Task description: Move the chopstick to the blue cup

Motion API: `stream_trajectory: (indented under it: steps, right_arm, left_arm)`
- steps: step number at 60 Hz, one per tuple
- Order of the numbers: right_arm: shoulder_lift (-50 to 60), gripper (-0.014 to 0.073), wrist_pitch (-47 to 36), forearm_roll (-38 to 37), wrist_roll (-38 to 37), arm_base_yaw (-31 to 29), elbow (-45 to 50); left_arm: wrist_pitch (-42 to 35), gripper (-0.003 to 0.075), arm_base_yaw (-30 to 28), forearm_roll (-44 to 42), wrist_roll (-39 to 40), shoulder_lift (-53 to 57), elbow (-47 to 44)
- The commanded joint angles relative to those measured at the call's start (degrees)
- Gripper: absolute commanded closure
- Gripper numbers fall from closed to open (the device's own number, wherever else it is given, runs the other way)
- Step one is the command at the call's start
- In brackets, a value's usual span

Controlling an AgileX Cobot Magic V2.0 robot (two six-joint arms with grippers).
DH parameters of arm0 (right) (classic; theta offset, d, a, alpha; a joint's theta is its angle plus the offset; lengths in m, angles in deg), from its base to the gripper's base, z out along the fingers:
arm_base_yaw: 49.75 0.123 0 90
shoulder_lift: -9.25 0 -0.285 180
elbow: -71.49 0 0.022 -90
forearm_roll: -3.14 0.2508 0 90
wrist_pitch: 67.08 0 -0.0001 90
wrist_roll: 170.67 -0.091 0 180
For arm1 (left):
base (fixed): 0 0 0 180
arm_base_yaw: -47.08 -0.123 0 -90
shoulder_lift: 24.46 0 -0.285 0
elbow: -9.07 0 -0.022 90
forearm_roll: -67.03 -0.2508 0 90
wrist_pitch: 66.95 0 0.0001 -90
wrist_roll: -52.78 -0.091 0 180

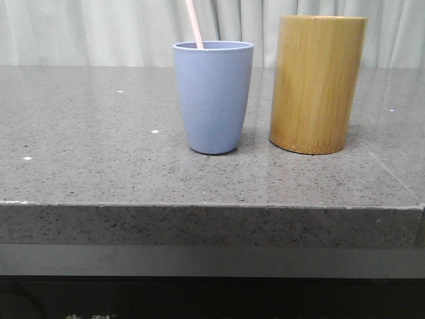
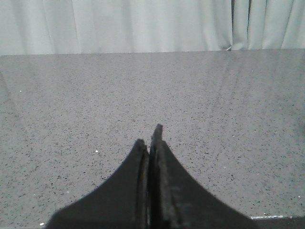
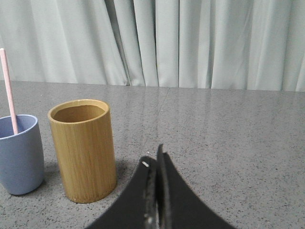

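Observation:
A pale pink chopstick [image 1: 194, 23] leans out of the blue cup [image 1: 213, 96], which stands near the middle of the grey table. The right wrist view shows the same chopstick [image 3: 8, 90] sticking up from the blue cup [image 3: 19, 155]. My right gripper [image 3: 155, 155] is shut with nothing in it, low over the table to the right of the bamboo cylinder and apart from it. My left gripper [image 2: 148, 138] is also shut and empty, over bare table with neither cup in its view. Neither gripper shows in the front view.
A taller tan bamboo cylinder [image 1: 317, 83] stands just right of the blue cup, and its inside [image 3: 78, 113] looks empty in the right wrist view. The table's front edge [image 1: 212, 206] runs across the front view. Pale curtains hang behind.

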Motion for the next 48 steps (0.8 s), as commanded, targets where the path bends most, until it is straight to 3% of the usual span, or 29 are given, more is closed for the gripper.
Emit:
stream_trajectory:
  steps: [1, 34, 48]
  right_arm:
    - [-0.64, 0.0716, -5.18, 0.33, 0.43, -0.4, -1.3]
    - [-0.64, 0.0716, -5.18, 0.33, 0.43, -0.4, -1.3]
    - [-0.64, 0.0716, -5.18, 0.33, 0.43, -0.4, -1.3]
  left_arm:
    - [-4.65, 0.0739, -0.12, 0.32, 0.42, -0.66, 1.31]
    - [-5.26, 0.0739, -0.12, 0.91, 0.42, -0.66, 1.04]
    - [-16.32, 0.0739, -3.02, 7.97, 0.42, 2.65, -7.49]
